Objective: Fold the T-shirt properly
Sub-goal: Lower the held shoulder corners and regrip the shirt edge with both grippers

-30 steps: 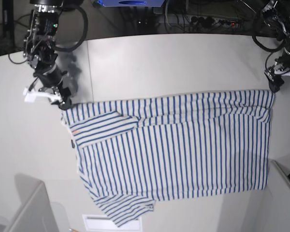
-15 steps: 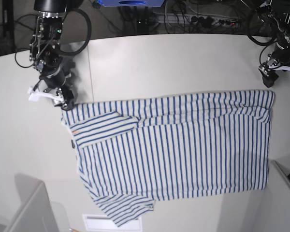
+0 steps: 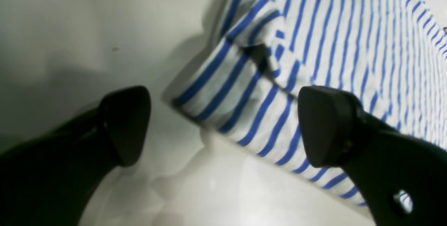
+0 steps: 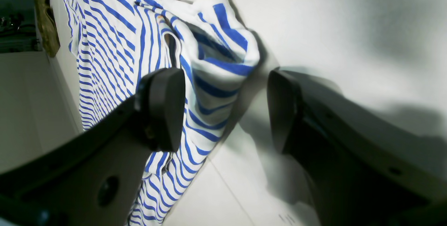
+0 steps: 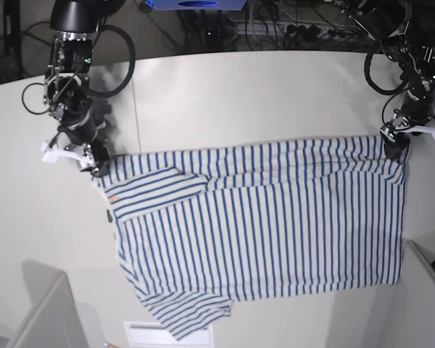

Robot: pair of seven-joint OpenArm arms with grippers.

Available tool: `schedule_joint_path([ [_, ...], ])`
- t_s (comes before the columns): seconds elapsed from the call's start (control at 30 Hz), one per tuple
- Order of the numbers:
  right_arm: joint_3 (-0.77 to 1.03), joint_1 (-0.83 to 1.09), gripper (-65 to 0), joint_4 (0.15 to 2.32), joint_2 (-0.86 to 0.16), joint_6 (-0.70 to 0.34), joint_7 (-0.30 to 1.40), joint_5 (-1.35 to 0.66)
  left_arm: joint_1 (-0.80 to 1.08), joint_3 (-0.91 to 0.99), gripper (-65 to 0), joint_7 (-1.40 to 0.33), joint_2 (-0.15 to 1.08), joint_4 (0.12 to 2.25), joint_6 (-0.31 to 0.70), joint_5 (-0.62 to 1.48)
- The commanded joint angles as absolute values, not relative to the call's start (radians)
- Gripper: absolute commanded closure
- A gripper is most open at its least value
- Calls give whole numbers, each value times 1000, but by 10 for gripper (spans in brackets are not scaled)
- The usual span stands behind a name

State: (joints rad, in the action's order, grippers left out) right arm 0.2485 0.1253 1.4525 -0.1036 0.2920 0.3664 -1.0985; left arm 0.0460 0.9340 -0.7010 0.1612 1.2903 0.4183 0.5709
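While T-shirt (image 5: pixel 261 225) lies flat on table (image 5: pixel 239 94), both arms' fingers spread apart, gripping nothing.

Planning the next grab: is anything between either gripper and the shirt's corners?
Nothing visible. The left gripper has open jaws right at a corner of the shirt; the right gripper, jaws apart, straddles the bunched corner at its end.

Lab: cables (image 5: pixel 297 30) behind table (image 5: pixel 261 94)
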Motion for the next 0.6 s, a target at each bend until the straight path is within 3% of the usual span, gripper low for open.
schedule_joint_path([
  [0.0,248,113,-354,1463,-111,295,369,-1098,39,934,-632,-716,173,1283,415,573],
  [0.2,248,111,-351,1461,-111,295,369,-1098,21,914,-369,-716,186,1254,415,573],
  [0.3,248,111,-350,1461,-111,295,369,-1098,25,915,-283,-717,188,1257,415,573],
  [0.43,248,111,-350,1461,-111,295,367,-1098,42,917,-227,-717,200,1259,415,575],
  [0.57,248,111,-350,1461,-111,295,363,-1098,44,917,-219,-717,200,1259,415,575],
])
